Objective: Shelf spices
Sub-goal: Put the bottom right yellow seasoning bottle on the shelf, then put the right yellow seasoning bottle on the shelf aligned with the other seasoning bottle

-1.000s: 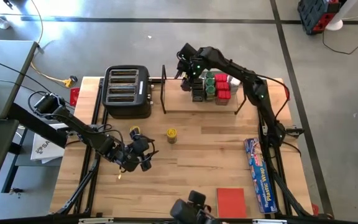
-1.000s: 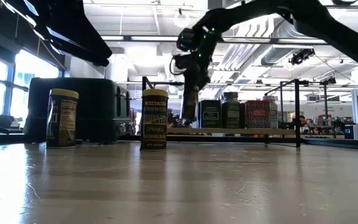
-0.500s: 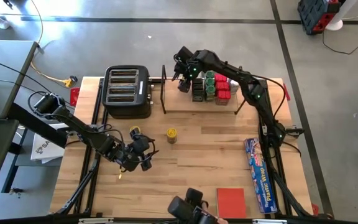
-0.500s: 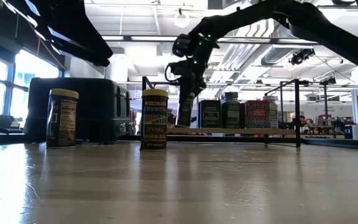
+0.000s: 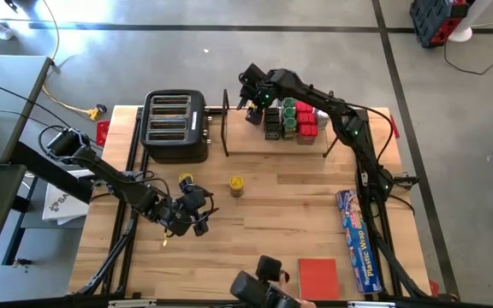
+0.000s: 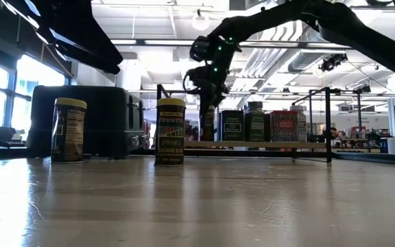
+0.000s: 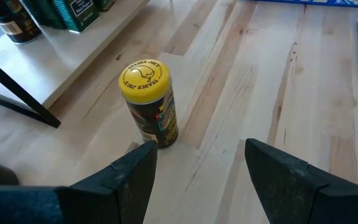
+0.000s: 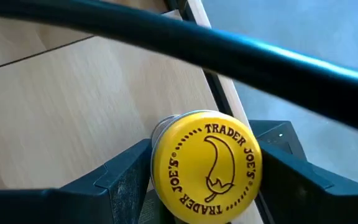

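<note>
Letting go of a yellow-lidded spice jar (image 8: pixel 206 165) on the shelf (image 5: pixel 246 141), the right gripper (image 8: pixel 201 174) had its fingers spread either side of it, apparently loose. Best bet was lifting straight up so nothing tipped. The left gripper (image 7: pixel 197 174) hung partly open before another yellow-lidded jar (image 7: pixel 148 102) on the table (image 5: pixel 272 222).

"TRADER JOE'S" is showing on a yellow lid (image 8: pixel 207 165); the blue box (image 5: pixel 357 239) is apparently reading "Plastic Wrap".

Jar (image 8: pixel 207 167) body behind its own lid; shelf (image 8: pixel 73 99) cut off by edges
</note>
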Action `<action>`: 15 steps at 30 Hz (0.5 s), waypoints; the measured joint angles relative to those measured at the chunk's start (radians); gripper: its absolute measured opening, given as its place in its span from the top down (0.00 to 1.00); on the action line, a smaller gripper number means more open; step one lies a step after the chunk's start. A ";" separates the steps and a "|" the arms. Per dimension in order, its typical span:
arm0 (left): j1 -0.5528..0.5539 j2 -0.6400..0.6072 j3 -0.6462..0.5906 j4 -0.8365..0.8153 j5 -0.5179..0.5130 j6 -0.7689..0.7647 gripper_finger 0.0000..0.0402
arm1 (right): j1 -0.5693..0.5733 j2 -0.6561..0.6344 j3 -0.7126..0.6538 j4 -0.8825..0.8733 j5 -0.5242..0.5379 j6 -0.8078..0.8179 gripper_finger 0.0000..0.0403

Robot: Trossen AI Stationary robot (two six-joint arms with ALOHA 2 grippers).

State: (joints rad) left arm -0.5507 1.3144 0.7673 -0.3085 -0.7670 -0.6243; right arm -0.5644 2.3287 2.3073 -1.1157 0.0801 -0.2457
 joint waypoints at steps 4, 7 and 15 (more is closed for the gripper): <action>0.000 0.000 0.000 0.009 -0.001 -0.001 0.40 | 0.015 -0.021 0.040 0.000 -0.042 -0.025 0.35; 0.000 0.000 0.000 0.033 -0.002 -0.003 0.40 | 0.050 -0.092 0.038 0.037 -0.083 -0.047 0.35; 0.059 0.048 0.000 0.048 0.043 0.009 0.40 | 0.238 -0.305 0.034 -0.068 -0.169 -0.088 0.35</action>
State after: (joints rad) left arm -0.4913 1.3620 0.7673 -0.2602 -0.7242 -0.6158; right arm -0.3260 2.0236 2.3417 -1.1838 -0.0891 -0.3336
